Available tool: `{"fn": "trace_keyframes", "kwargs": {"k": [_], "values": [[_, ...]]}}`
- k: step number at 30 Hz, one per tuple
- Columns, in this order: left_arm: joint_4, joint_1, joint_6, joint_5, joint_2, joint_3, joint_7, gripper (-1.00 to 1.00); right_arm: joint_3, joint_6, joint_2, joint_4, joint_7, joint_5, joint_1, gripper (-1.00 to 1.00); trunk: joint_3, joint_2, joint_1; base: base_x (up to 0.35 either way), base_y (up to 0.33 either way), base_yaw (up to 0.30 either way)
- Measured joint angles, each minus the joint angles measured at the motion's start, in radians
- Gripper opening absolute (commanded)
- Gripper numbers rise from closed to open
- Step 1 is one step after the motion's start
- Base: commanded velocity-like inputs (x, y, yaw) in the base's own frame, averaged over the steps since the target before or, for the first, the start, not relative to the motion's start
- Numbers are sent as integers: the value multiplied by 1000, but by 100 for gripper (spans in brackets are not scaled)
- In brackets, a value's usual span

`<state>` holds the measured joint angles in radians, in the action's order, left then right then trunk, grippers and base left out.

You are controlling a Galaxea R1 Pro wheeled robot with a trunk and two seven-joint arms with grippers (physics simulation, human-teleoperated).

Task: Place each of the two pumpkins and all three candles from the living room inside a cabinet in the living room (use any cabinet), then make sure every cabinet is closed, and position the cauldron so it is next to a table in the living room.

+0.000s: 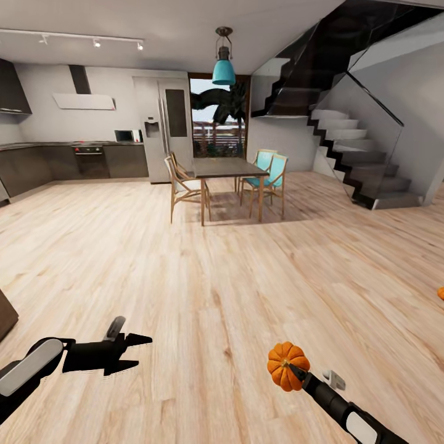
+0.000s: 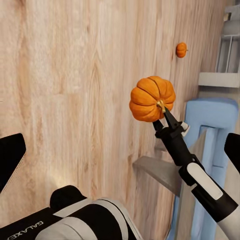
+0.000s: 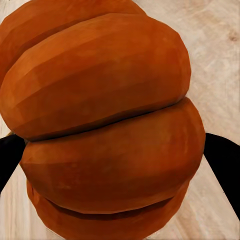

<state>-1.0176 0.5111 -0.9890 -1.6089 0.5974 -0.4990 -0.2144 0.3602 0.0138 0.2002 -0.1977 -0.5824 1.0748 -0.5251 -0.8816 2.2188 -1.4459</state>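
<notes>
The right end effector point(image 1: 295, 372) is clamped on a small ribbed orange pumpkin point(image 1: 286, 364), carried low over the bare wooden floor point(image 1: 203, 271) out ahead of the robot. In the left wrist view the fingertips pinch it near its stem, so the body of the pumpkin point(image 2: 152, 98) sits beyond the tips, not between them; that is a shallow hold, probably enough for carrying but one that could slip if jolted. Up close, its ridged skin point(image 3: 107, 125) sits between the two dark fingers point(image 3: 225, 165).

The left end effector point(image 1: 126, 353) hangs empty with its fingers spread wide, held off to the side of the loaded one, likely kept free for pulling a drawer.

A second pumpkin point(image 2: 181, 49) lies on the floor well beyond the carried one; an orange sliver point(image 1: 441, 293) further off to the right end effector's outer side is probably the same one.

Ahead, well apart from both end effectors, stand the dining table point(image 1: 227, 168) with chairs, the kitchen and a staircase. My reading: the robot is in transit with the first pumpkin.
</notes>
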Motion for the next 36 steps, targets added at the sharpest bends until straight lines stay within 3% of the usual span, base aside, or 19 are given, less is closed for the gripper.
{"fn": "trace_keyframes", "kwargs": {"k": [23, 36], "values": [[0, 0, 0, 0, 0, 0, -1, 100, -1, -1, 0, 0, -1, 1, 0, -100, -1, 0, 0, 311, 53, -1], [1, 0, 0, 0, 0, 0, -1, 100, -3, -1, -1, 2, 2, 4, 0, -100, -16, 0, 0, 207, 0, -124]]}}
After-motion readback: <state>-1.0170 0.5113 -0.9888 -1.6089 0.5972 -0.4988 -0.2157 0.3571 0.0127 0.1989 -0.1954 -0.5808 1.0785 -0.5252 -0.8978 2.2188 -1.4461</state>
